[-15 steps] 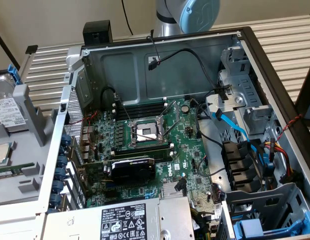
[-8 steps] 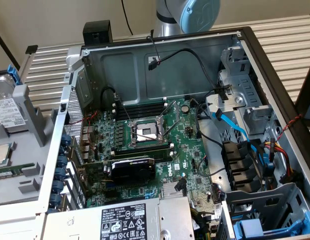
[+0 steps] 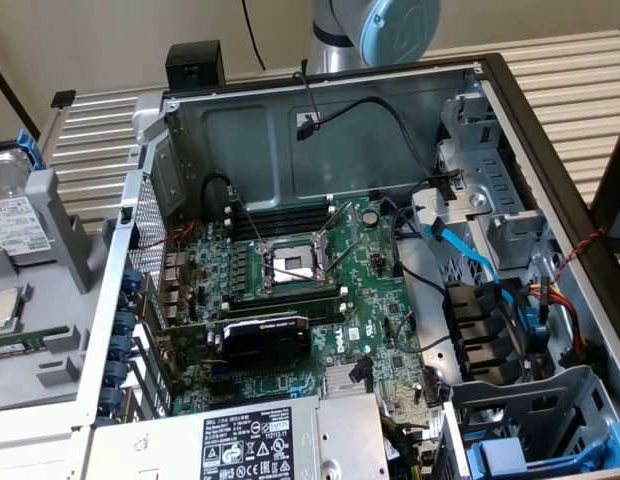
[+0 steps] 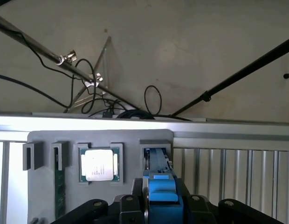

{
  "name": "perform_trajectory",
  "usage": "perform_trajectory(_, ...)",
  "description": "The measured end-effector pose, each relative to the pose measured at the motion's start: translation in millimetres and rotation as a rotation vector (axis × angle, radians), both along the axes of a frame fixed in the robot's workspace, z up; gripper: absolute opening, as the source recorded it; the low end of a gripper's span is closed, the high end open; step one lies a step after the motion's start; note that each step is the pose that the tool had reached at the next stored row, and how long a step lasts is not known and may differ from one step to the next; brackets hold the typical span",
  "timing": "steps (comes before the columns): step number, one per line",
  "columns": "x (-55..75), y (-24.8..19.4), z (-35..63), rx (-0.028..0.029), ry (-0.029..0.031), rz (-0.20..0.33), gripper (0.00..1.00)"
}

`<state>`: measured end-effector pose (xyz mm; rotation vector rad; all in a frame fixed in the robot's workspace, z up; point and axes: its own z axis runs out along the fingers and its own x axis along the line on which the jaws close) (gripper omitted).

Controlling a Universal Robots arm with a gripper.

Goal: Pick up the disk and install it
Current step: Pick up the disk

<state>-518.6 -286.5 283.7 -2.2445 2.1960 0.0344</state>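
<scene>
In the wrist view the disk (image 4: 163, 191) stands on edge in a slot of the grey fixture (image 4: 46, 140), its bright blue carrier end nearest the camera. My gripper (image 4: 164, 205) straddles that blue end, and the black fingers (image 4: 138, 205) press against its two sides, shut on it. In the exterior view the disk (image 3: 12, 225), silver with a white label and a blue frame, leans in the same fixture at the exterior view's left edge. A joint of my arm (image 3: 375, 30) hangs above the back of the case.
An open computer case (image 3: 490, 75) holds a motherboard (image 3: 290, 280) and a grey power-supply box (image 3: 260, 440). Another blue-framed drive (image 3: 510, 458) sits in its near right bay. On the fixture a processor chip (image 4: 99, 164) and a memory stick (image 4: 59, 186) lie beside the disk. Stand legs and cables sit behind it.
</scene>
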Motion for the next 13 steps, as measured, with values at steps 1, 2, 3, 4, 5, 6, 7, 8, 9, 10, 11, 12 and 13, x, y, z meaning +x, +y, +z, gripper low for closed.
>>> perform_trajectory(1, 0.0, 0.0, 0.0, -0.0005, 0.0000, 0.000, 0.38)
perform_trajectory(2, -0.1, -0.1, 0.1, -0.0013, 0.0005, 0.000, 0.38)
perform_trajectory(3, -0.1, -0.2, 0.1, -0.0016, 0.0017, 0.000, 0.37)
perform_trajectory(4, -0.1, -0.8, 0.1, -0.0016, 0.0033, 0.000, 0.37)
perform_trajectory(5, -0.1, -1.7, 0.0, -0.0016, 0.0046, -0.001, 0.37)
perform_trajectory(6, 0.0, -2.2, 0.0, -0.0017, 0.0047, -0.001, 0.37)
perform_trajectory(7, 0.0, -2.5, 0.0, -0.0016, 0.0048, -0.001, 0.37)
perform_trajectory(8, 0.0, -2.6, 0.0, -0.0016, 0.0048, -0.001, 0.37)
perform_trajectory(9, -0.1, -2.6, 0.6, -0.0016, 0.0048, -0.001, 0.37)
perform_trajectory(10, -0.1, -2.7, 1.7, -0.0016, 0.0046, -0.001, 0.37)
perform_trajectory(11, -0.1, -2.7, 3.3, -0.0015, 0.0044, -0.001, 0.37)
perform_trajectory(12, 0.0, -2.7, 4.5, -0.0015, 0.0036, 0.000, 0.37)
perform_trajectory(13, 0.0, -2.7, 5.5, -0.0015, 0.0027, 0.000, 0.37)
